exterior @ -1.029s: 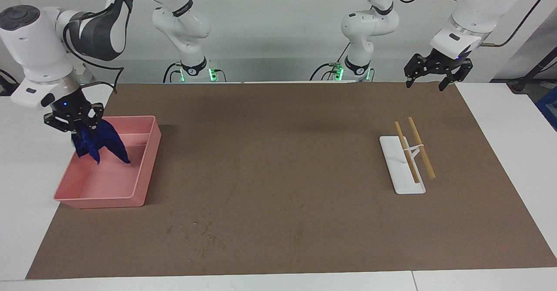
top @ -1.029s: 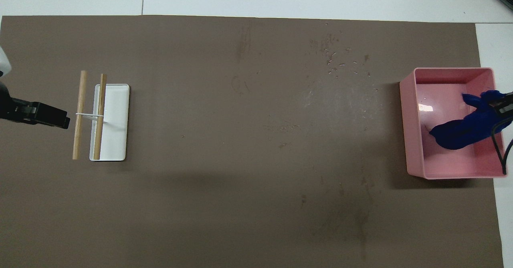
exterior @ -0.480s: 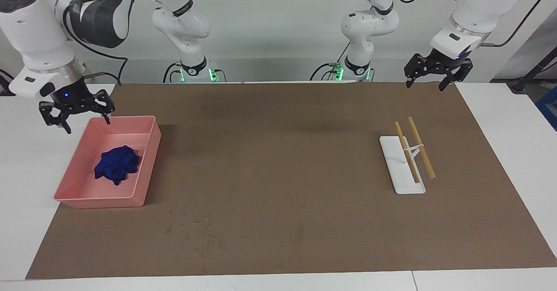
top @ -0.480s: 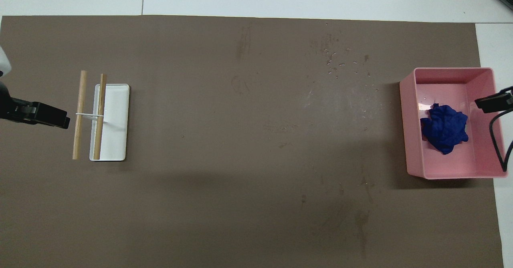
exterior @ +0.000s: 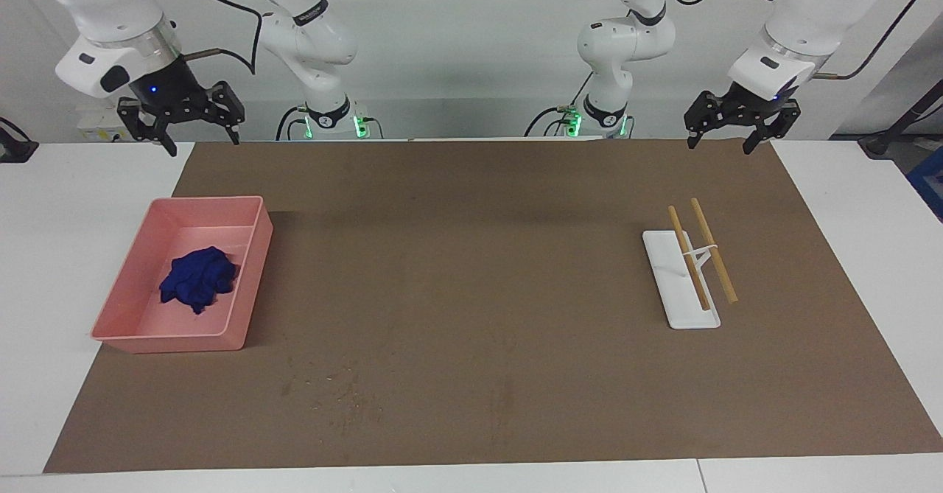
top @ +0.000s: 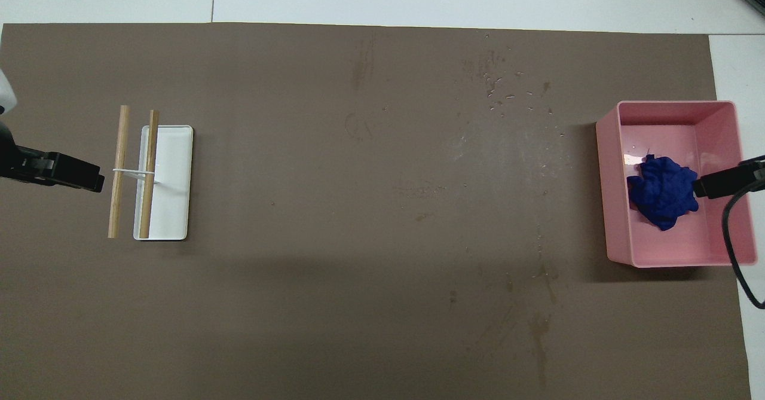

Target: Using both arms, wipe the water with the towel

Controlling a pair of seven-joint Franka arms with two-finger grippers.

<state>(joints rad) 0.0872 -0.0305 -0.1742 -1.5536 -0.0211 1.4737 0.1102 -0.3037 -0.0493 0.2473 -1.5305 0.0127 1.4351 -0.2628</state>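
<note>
Brown mat (exterior: 471, 294) over the white counter (exterior: 66, 205): you have both arms raised, nothing held.

Largest first: you see the pink tray (exterior: 250, 272) at the right arm's end of the mat, the towel (exterior: 199, 279) lying wadded inside it. White rack (exterior: 681, 287) with two wooden sticks (exterior: 700, 253) sits toward the left arm's end. Right end effector (exterior: 180, 113) hangs high over the pink tray's outer rim, fingers spread, empty. Left end effector (exterior: 740, 117) hangs high over the mat by the white rack, fingers spread, empty.
</note>
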